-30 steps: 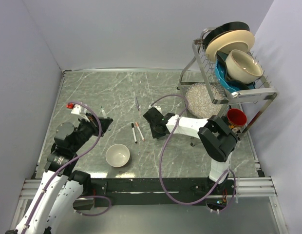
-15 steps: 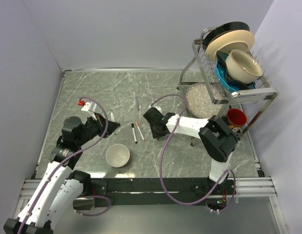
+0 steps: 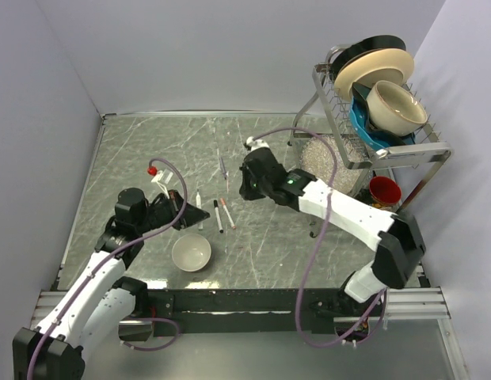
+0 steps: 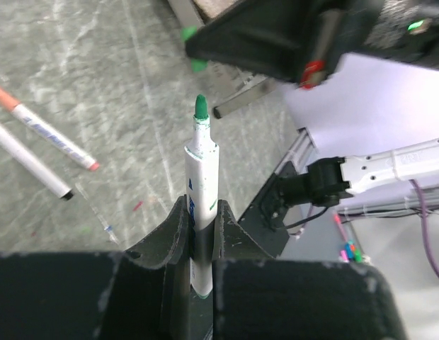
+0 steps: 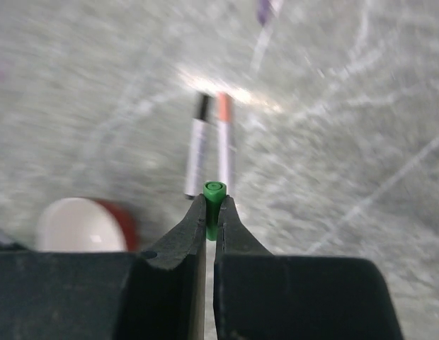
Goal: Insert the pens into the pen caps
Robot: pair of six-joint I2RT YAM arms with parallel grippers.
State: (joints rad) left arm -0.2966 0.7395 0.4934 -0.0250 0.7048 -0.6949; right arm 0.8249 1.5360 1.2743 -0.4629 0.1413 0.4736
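My left gripper [image 3: 196, 214] is shut on a white pen [image 3: 199, 198], just left of the table's middle. Its bare green tip [image 4: 200, 108] sticks out past the jaws [image 4: 200, 212]. My right gripper [image 3: 244, 188] hovers above the table to the right of it. It is shut on a small green pen cap [image 5: 214, 193], pinched at the fingertips with the open end facing outward. Two more pens lie side by side on the table between the grippers. One has a black end [image 3: 218, 215] and one a red end [image 3: 227, 212]. The only other pen caps that show are on these two pens.
A white bowl [image 3: 191, 252] sits near the front, below the left gripper. A thin clear stick with a purple end [image 3: 222, 167] lies behind the pens. At the back right stand a dish rack [image 3: 352, 162] with crockery, a dish of clear beads [image 3: 325, 162] and a red cup [image 3: 384, 190].
The right gripper closed on the green cap and rose off the table, swinging back. The left arm carried its pen to the right, toward the middle.
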